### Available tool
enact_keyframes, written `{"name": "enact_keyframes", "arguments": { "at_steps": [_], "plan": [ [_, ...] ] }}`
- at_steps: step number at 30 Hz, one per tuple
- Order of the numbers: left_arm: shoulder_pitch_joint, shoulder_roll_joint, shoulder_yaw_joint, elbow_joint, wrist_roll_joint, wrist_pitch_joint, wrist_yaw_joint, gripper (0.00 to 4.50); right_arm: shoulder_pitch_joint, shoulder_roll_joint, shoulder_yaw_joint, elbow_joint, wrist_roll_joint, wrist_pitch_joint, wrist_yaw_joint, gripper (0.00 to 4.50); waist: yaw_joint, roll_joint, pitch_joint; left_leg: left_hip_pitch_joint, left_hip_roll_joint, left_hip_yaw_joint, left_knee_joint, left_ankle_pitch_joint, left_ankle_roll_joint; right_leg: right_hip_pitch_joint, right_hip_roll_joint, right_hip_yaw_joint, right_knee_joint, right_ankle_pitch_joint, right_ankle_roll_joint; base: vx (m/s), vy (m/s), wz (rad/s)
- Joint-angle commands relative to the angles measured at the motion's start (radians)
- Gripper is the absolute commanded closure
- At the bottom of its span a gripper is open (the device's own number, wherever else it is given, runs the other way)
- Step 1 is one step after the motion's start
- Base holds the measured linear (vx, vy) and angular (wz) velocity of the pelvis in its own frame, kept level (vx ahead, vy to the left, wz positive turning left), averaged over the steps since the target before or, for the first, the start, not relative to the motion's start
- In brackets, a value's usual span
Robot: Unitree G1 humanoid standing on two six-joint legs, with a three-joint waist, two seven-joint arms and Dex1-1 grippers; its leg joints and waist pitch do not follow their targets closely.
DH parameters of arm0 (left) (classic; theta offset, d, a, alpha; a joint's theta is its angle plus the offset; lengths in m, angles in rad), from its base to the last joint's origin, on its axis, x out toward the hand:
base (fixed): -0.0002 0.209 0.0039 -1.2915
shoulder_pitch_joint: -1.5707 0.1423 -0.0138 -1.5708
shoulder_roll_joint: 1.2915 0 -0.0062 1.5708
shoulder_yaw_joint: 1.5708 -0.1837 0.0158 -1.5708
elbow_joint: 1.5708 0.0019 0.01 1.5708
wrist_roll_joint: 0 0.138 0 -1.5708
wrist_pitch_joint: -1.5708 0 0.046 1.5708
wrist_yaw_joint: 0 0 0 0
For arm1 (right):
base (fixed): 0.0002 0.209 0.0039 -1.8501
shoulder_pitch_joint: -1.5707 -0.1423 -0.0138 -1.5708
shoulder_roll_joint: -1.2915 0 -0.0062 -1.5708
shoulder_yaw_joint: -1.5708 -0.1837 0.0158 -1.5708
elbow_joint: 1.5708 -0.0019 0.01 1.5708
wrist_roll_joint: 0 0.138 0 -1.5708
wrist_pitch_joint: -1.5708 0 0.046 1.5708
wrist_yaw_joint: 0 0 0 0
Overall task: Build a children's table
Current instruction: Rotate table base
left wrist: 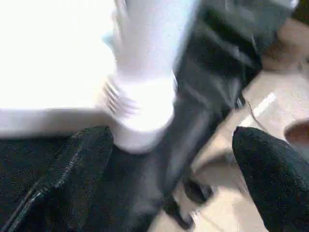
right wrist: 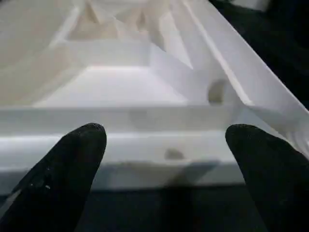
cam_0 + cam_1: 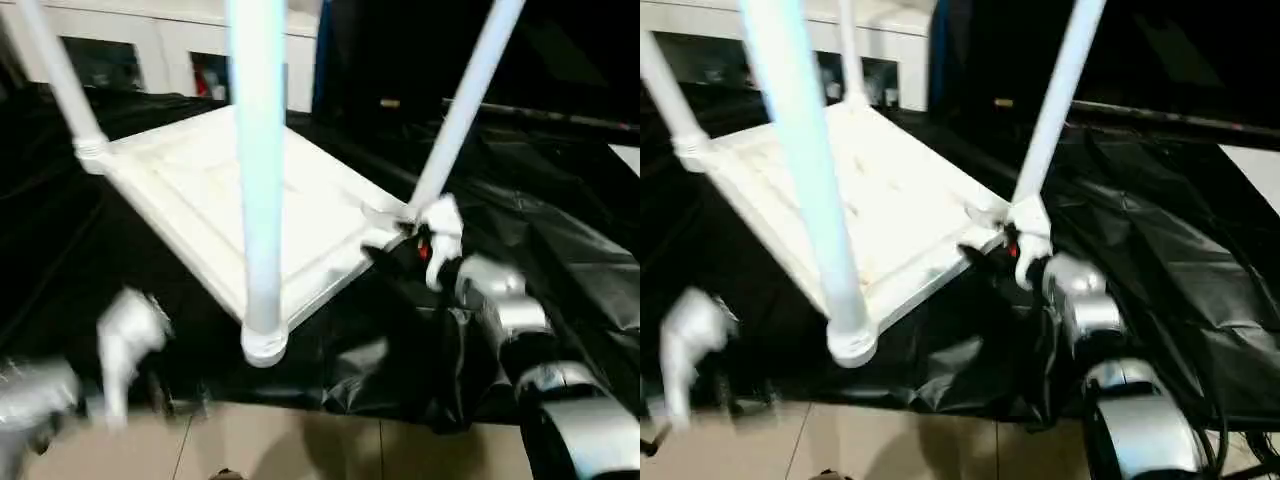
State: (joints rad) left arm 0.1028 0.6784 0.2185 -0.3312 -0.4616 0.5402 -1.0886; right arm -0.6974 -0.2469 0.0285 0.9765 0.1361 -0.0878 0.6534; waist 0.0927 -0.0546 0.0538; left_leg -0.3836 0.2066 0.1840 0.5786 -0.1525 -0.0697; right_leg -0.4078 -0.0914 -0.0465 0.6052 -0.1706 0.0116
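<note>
The black sheet (image 3: 560,250) covers the work table, with bare floor (image 3: 300,445) at its near edge. The white tabletop (image 3: 200,190) lies on it upside down, its legs (image 3: 262,200) sticking up. The right gripper (image 2: 164,159) waits wide open at the tabletop's edge. The left gripper (image 1: 169,169) is wide open, close to the nearest corner socket (image 1: 140,111), holding nothing.

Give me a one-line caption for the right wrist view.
Open right hand faces the rim of the upturned tabletop, ribbed underside up.
</note>
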Motion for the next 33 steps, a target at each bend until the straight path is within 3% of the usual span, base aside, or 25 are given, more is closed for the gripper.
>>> {"name": "enact_keyframes", "arguments": {
  "at_steps": [1, 2, 3, 4, 6, 7, 9, 10, 12, 13, 14, 15, 17, 19, 20, 22, 23, 25, 27, 28, 29, 33],
  "plan": [
    [-0.025, 0.001, 0.027, 0.006, -0.046, 0.0, -0.018, 0.03, 0.013, -0.023, -0.019, -0.024, -0.024, 0.022, -0.059, 0.0, -0.005, 0.024, -0.054, 0.031, 0.014, -0.004, -0.078, -0.421, -0.059, 0.024, -0.024, 0.028, -0.067, -0.319, -0.181, 0.0, 0.0, 0.0],
    [-0.025, 0.001, 0.027, 0.006, -0.046, 0.0, -0.018, 0.03, 0.013, -0.023, -0.019, -0.024, -0.024, 0.022, -0.059, 0.0, -0.008, 0.022, -0.053, 0.029, 0.014, -0.007, -0.078, -0.442, -0.062, 0.025, -0.026, 0.029, -0.068, -0.352, -0.169, 0.0, 0.0, 0.0],
    [-0.045, 0.001, 0.036, 0.019, -0.065, -0.006, -0.024, 0.03, 0.02, -0.022, -0.027, -0.026, -0.033, 0.026, -0.08, 0.0, -0.006, 0.036, -0.052, 0.03, 0.013, -0.009, -0.078, -0.455, -0.068, 0.023, -0.027, 0.03, -0.067, -0.367, -0.164, 0.0, 0.0, 0.0],
    [-0.077, -0.005, 0.039, 0.031, -0.087, -0.013, -0.028, 0.03, 0.022, -0.017, -0.037, -0.016, -0.039, 0.033, -0.114, 0.0, -0.009, 0.028, -0.054, 0.03, 0.013, -0.007, -0.076, -0.466, -0.066, 0.021, -0.026, 0.03, -0.072, -0.377, -0.16, 0.0, 0.0, 0.0],
    [-0.097, -0.01, 0.04, 0.038, -0.1, -0.017, -0.03, 0.03, 0.023, -0.014, -0.043, -0.009, -0.042, 0.036, -0.133, 0.0, -0.008, 0.03, -0.056, 0.034, 0.012, -0.01, -0.075, -0.475, -0.072, 0.02, -0.026, 0.03, -0.072, -0.386, -0.156, 0.0, 0.0, 0.0],
    [-0.134, -0.03, 0.032, 0.037, -0.128, -0.008, -0.029, 0.03, 0.019, -0.009, -0.04, 0.004, -0.049, 0.037, -0.155, 0.0, -0.009, 0.036, -0.053, 0.035, 0.012, -0.01, -0.076, -0.492, -0.077, 0.017, -0.024, 0.028, -0.074, -0.391, -0.158, 0.0, 0.0, 0.0],
    [-0.157, -0.043, 0.026, 0.034, -0.146, -0.001, -0.028, 0.03, 0.016, -0.005, -0.037, 0.012, -0.053, 0.037, -0.167, 0.0, -0.007, 0.033, -0.056, 0.034, 0.01, -0.01, -0.072, -0.486, -0.076, 0.02, -0.027, 0.029, -0.071, -0.383, -0.167, 0.0, 0.0, 0.0],
    [-0.19, -0.065, 0.011, 0.033, -0.167, 0.008, -0.027, 0.03, 0.01, 0.0, -0.027, 0.023, -0.06, 0.038, -0.186, 0.0, -0.009, 0.036, -0.054, 0.029, 0.011, -0.011, -0.073, -0.482, -0.072, 0.022, -0.028, 0.029, -0.071, -0.388, -0.165, 0.0, 0.0, 0.0],
    [-0.235, -0.101, -0.021, 0.036, -0.182, 0.016, -0.024, 0.03, -0.003, 0.012, -0.022, 0.042, -0.064, 0.043, -0.217, 0.0, -0.009, 0.039, -0.057, 0.038, 0.012, -0.009, -0.071, -0.476, -0.079, 0.018, -0.026, 0.029, -0.072, -0.384, -0.166, 0.0, 0.0, 0.0],
    [-0.267, -0.127, -0.048, 0.044, -0.181, 0.017, -0.02, 0.03, -0.013, 0.022, -0.019, 0.054, -0.066, 0.048, -0.239, 0.0, -0.007, 0.045, -0.056, 0.035, 0.011, -0.01, -0.071, -0.481, -0.079, 0.018, -0.026, 0.03, -0.069, -0.368, -0.174, 0.0, 0.0, 0.0],
    [-0.296, -0.148, -0.077, 0.059, -0.164, 0.008, -0.011, 0.03, -0.021, 0.032, -0.016, 0.065, -0.069, 0.053, -0.258, 0.0, -0.012, 0.041, -0.055, 0.03, 0.011, -0.011, -0.073, -0.48, -0.079, 0.021, -0.025, 0.028, -0.069, -0.369, -0.172, 0.0, 0.0, 0.0],
    [-0.306, -0.156, -0.088, 0.069, -0.153, 0.001, -0.008, 0.03, -0.023, 0.038, -0.016, 0.067, -0.072, 0.054, -0.264, 0.0, -0.008, 0.04, -0.058, 0.036, 0.011, -0.011, -0.07, -0.483, -0.08, 0.02, -0.027, 0.028, -0.07, -0.381, -0.168, 0.0, 0.0, 0.0],
    [-0.318, -0.166, -0.103, 0.083, -0.139, -0.009, -0.005, 0.03, -0.025, 0.046, -0.015, 0.071, -0.076, 0.055, -0.272, 0.0, -0.011, 0.043, -0.059, 0.028, 0.01, -0.012, -0.071, -0.465, -0.077, 0.026, -0.028, 0.028, -0.068, -0.368, -0.164, 0.0, 0.0, 0.0],
    [-0.371, -0.207, -0.158, 0.165, -0.06, -0.074, 0.026, 0.03, -0.03, 0.087, -0.004, 0.077, -0.087, 0.048, -0.263, 0.0, -0.009, 0.05, -0.062, 0.032, 0.01, -0.009, -0.068, -0.441, -0.073, 0.024, -0.027, 0.03, -0.065, -0.332, -0.169, 0.0, 0.0, 0.0],
    [-0.396, -0.227, -0.182, 0.198, -0.03, -0.101, 0.037, 0.03, -0.033, 0.107, 0.003, 0.079, -0.091, 0.042, -0.254, 0.0, -0.011, 0.049, -0.061, 0.03, 0.01, -0.009, -0.07, -0.438, -0.069, 0.023, -0.024, 0.03, -0.068, -0.329, -0.169, 0.0, 0.0, 0.0],
    [-0.415, -0.243, -0.2, 0.217, -0.015, -0.113, 0.043, 0.03, -0.036, 0.122, 0.009, 0.081, -0.093, 0.034, -0.246, 0.0, -0.009, 0.049, -0.064, 0.028, 0.011, -0.011, -0.07, -0.424, -0.071, 0.03, -0.029, 0.03, -0.064, -0.312, -0.173, 0.0, 0.0, 0.0],
    [-0.434, -0.26, -0.219, 0.226, -0.012, -0.112, 0.05, 0.03, -0.043, 0.135, 0.01, 0.088, -0.095, 0.03, -0.245, 0.0, -0.015, 0.049, -0.066, 0.016, 0.01, -0.014, -0.073, -0.39, -0.072, 0.04, -0.03, 0.027, -0.056, -0.278, -0.183, 0.0, 0.0, 0.0],
    [-0.48, -0.318, -0.283, 0.235, -0.006, -0.115, 0.056, 0.03, -0.071, 0.169, 0.011, 0.113, -0.096, 0.022, -0.249, 0.0, -0.015, 0.049, -0.066, 0.028, 0.012, -0.01, -0.068, -0.395, -0.065, 0.031, -0.03, 0.029, -0.059, -0.257, -0.204, 0.0, 0.0, 0.0],
    [-0.513, -0.362, -0.333, 0.252, 0.005, -0.129, 0.057, 0.03, -0.09, 0.187, 0.014, 0.131, -0.099, 0.017, -0.254, 0.0, -0.015, 0.05, -0.067, 0.023, 0.012, -0.01, -0.068, -0.387, -0.061, 0.035, -0.031, 0.028, -0.056, -0.252, -0.214, 0.0, 0.0, 0.0],
    [-0.513, -0.362, -0.333, 0.252, 0.005, -0.129, 0.057, 0.03, -0.09, 0.187, 0.014, 0.131, -0.099, 0.017, -0.254, 0.0, -0.02, 0.043, -0.066, 0.02, 0.014, -0.009, -0.07, -0.382, -0.057, 0.037, -0.031, 0.029, -0.058, -0.247, -0.215, 0.0, 0.0, 0.0],
    [-0.531, -0.39, -0.364, 0.265, 0.019, -0.14, 0.06, 0.03, -0.097, 0.192, 0.016, 0.136, -0.099, 0.015, -0.252, 0.0, -0.022, 0.043, -0.068, 0.015, 0.011, -0.01, -0.069, -0.346, -0.049, 0.042, -0.031, 0.028, -0.054, -0.219, -0.211, 0.0, 0.0, 0.0],
    [-0.579, -0.473, -0.436, 0.327, 0.061, -0.187, 0.056, 0.03, -0.108, 0.198, 0.015, 0.147, -0.115, 0.013, -0.257, 0.0, -0.026, 0.043, -0.072, 0.013, 0.01, -0.006, -0.062, -0.282, -0.031, 0.047, -0.03, 0.027, -0.049, -0.137, -0.233, 0.0, 0.0, 0.0]
  ]
}}
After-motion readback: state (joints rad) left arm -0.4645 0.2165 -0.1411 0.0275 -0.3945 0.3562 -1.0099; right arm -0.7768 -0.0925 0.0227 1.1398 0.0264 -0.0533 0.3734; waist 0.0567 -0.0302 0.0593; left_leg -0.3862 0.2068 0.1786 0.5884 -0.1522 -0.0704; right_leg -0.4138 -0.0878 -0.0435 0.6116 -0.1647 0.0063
